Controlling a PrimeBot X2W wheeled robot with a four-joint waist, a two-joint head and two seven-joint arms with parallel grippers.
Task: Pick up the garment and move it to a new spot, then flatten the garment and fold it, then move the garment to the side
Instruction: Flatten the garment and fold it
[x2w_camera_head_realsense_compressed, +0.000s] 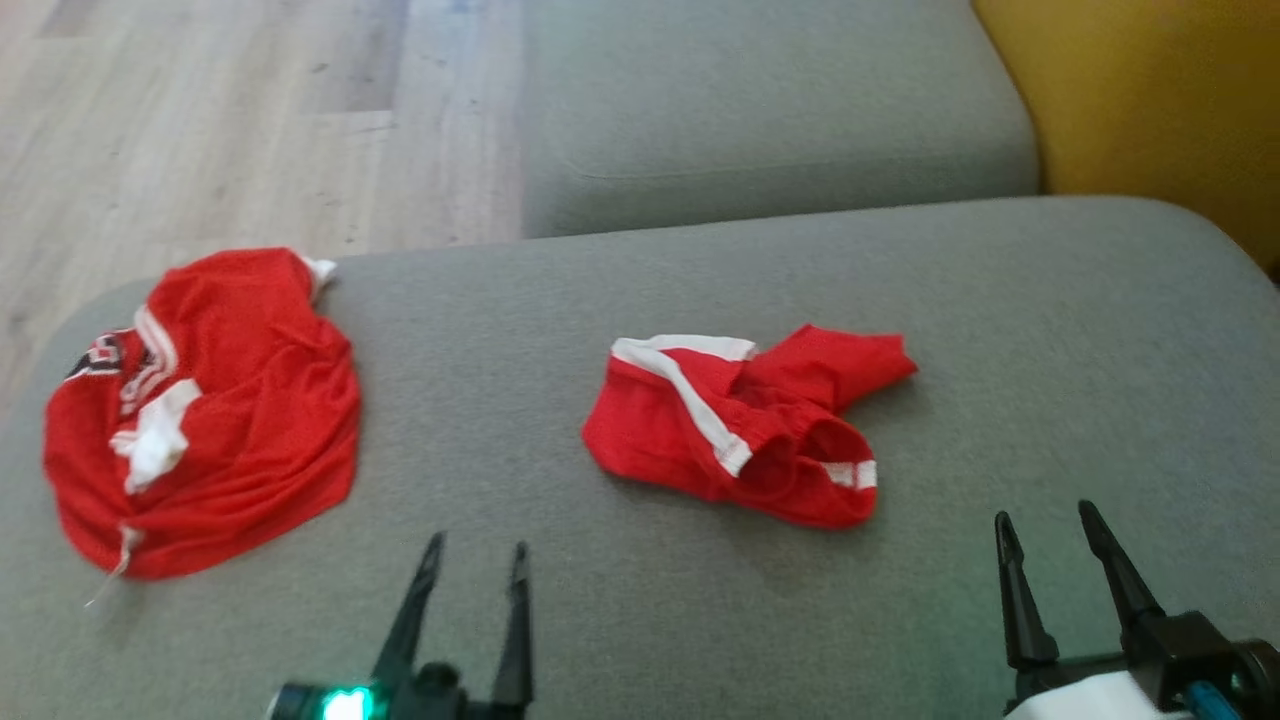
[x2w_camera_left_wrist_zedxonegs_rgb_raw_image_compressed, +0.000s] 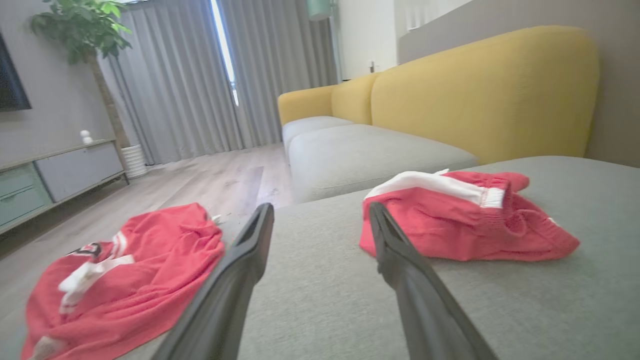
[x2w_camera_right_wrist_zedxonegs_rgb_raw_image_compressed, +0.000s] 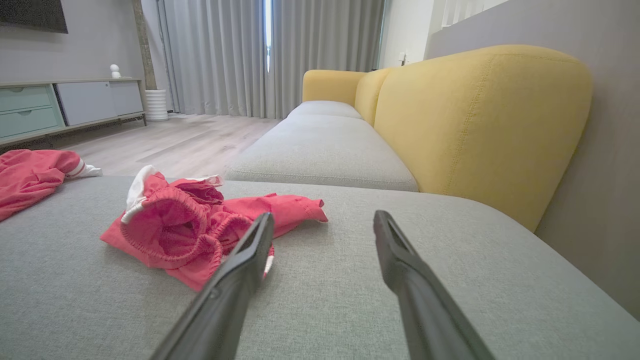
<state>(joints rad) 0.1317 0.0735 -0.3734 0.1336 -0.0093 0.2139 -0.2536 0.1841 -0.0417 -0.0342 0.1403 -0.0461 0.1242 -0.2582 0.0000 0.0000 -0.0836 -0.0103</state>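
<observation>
A crumpled red garment (x2w_camera_head_realsense_compressed: 740, 430) with white trim, a pair of shorts, lies in the middle of the grey sofa cushion (x2w_camera_head_realsense_compressed: 700, 620). It also appears in the left wrist view (x2w_camera_left_wrist_zedxonegs_rgb_raw_image_compressed: 465, 225) and the right wrist view (x2w_camera_right_wrist_zedxonegs_rgb_raw_image_compressed: 185, 235). A second red garment, a jersey (x2w_camera_head_realsense_compressed: 220, 420) with white bands, lies bunched near the cushion's left edge. My left gripper (x2w_camera_head_realsense_compressed: 476, 545) hovers open, nearer than the shorts and to their left. My right gripper (x2w_camera_head_realsense_compressed: 1045, 512) is open too, nearer than the shorts and to their right. Neither touches any cloth.
Another grey cushion (x2w_camera_head_realsense_compressed: 760, 100) lies beyond the one in front. The yellow backrest (x2w_camera_head_realsense_compressed: 1150, 100) rises at the right. Wooden floor (x2w_camera_head_realsense_compressed: 200, 120) lies past the cushion's left and far edges. A low cabinet (x2w_camera_right_wrist_zedxonegs_rgb_raw_image_compressed: 60, 107), plant pot (x2w_camera_right_wrist_zedxonegs_rgb_raw_image_compressed: 156, 104) and curtains stand across the room.
</observation>
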